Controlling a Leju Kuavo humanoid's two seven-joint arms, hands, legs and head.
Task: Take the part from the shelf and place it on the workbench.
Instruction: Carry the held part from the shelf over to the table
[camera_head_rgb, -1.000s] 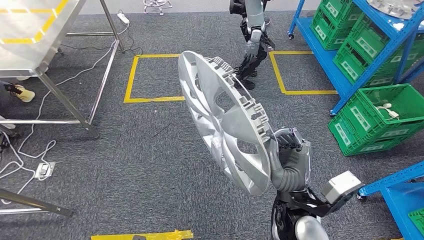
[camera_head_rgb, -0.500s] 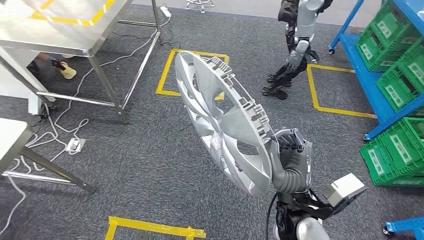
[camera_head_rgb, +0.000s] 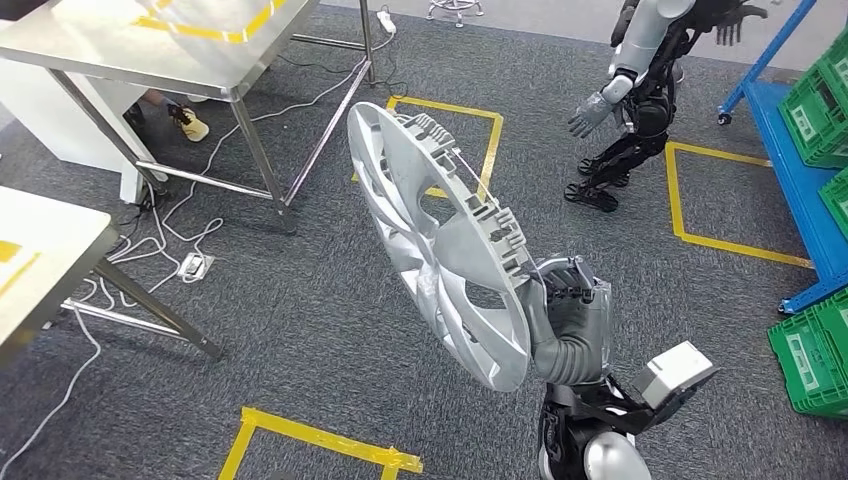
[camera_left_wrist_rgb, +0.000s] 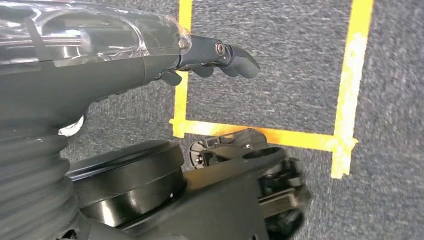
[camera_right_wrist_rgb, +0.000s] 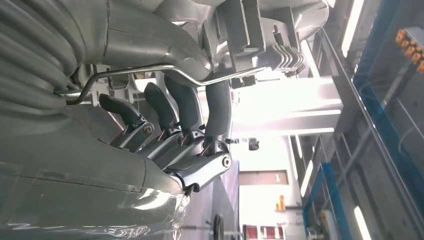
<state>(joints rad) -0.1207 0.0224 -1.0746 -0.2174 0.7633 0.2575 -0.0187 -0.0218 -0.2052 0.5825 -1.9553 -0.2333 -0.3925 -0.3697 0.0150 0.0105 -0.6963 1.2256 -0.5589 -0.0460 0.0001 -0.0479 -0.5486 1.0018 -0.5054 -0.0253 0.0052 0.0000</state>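
The part is a large silver hubcap (camera_head_rgb: 440, 240), held on edge and tilted in front of me, its ribbed back turned to the right. My right hand (camera_head_rgb: 570, 310) grips its lower rim. In the right wrist view the dark fingers (camera_right_wrist_rgb: 185, 110) curl around the rim and its wire ring, under the hubcap's grey back (camera_right_wrist_rgb: 260, 30). My left hand (camera_left_wrist_rgb: 220, 55) hangs above the carpet, its fingers loosely extended and holding nothing. A steel workbench (camera_head_rgb: 150, 45) marked with yellow tape stands at the far left.
A second pale table (camera_head_rgb: 40, 260) juts in at the left edge, with cables and a power strip (camera_head_rgb: 190, 265) on the carpet between them. Another humanoid robot (camera_head_rgb: 640, 90) stands far right near a blue shelf with green crates (camera_head_rgb: 815, 110). Yellow tape squares (camera_head_rgb: 470, 130) mark the floor.
The whole view has swung left: tables have come further into view, and the shelf and crates have slid toward the right edge. The hubcap stays in my right hand's grip.
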